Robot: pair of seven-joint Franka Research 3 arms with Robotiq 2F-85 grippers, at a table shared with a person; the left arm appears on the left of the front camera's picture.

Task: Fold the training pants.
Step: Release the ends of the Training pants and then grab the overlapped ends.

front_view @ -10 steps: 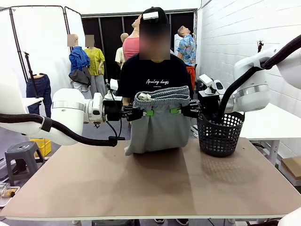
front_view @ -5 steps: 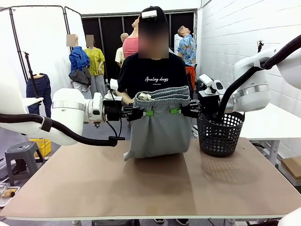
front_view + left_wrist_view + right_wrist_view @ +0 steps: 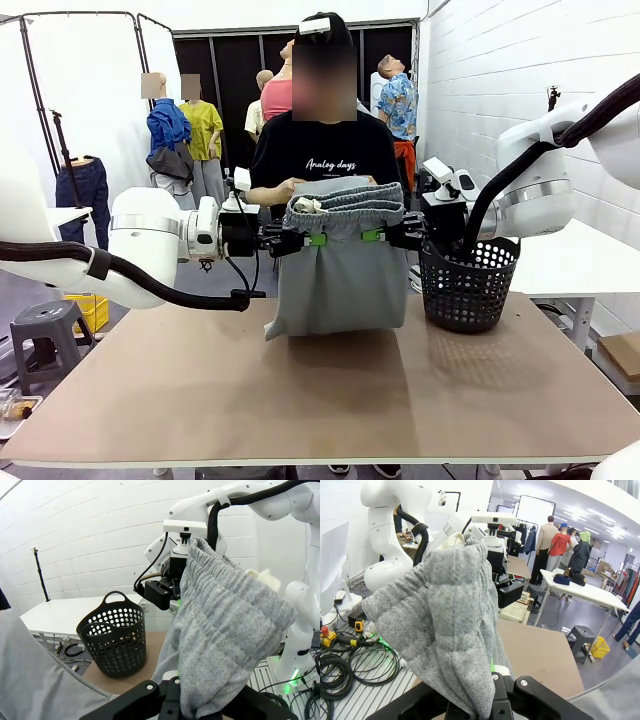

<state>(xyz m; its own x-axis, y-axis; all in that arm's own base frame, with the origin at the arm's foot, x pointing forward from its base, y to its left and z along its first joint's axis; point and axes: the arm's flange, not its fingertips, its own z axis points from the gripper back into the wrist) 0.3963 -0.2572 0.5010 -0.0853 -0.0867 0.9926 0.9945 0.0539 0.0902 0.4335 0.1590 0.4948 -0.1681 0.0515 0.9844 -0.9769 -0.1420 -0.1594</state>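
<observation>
Left pincer (image 3: pixel 312 239) & right pincer (image 3: pixel 372 236) each clamped on waistband, training pants (image 3: pixel 340 285) hanging, hem touching table (image 3: pixel 300 400) near far edge. Prob early: no flat fold yet.

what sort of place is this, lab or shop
Likely a robotics lab: the left hand and right hand hold the training pants over a worktable, cables lie on the floor, and a white backdrop screen stands behind.

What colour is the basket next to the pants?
Black, with round holes through its wall; the basket shows best in the left wrist view.
</observation>
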